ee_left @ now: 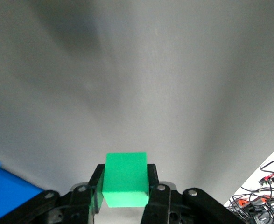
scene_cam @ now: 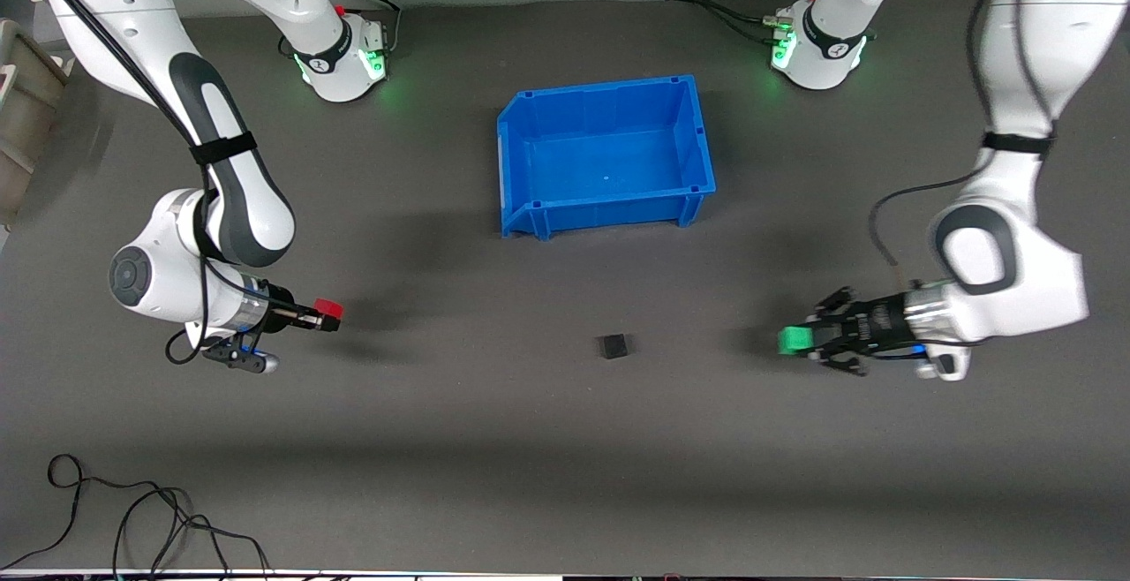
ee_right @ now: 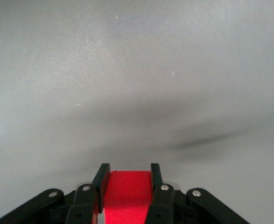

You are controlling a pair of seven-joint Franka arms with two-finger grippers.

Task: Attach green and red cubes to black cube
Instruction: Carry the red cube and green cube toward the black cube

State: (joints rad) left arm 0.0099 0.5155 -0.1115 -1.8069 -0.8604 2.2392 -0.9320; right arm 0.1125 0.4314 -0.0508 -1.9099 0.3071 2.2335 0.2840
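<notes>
The black cube (scene_cam: 613,346) sits alone on the dark table, nearer to the front camera than the blue bin. My left gripper (scene_cam: 799,339) is shut on the green cube (scene_cam: 794,339), held above the table toward the left arm's end; the left wrist view shows the green cube (ee_left: 126,178) between my fingers (ee_left: 151,179). My right gripper (scene_cam: 328,314) is shut on the red cube (scene_cam: 329,308), held above the table toward the right arm's end; the right wrist view shows the red cube (ee_right: 126,193) clamped between the fingers (ee_right: 100,182). The black cube lies between the two grippers.
An open, empty blue bin (scene_cam: 606,210) stands at the middle of the table, farther from the front camera than the black cube; its corner shows in the left wrist view (ee_left: 6,193). Loose black cables (scene_cam: 132,519) lie near the table's front edge at the right arm's end.
</notes>
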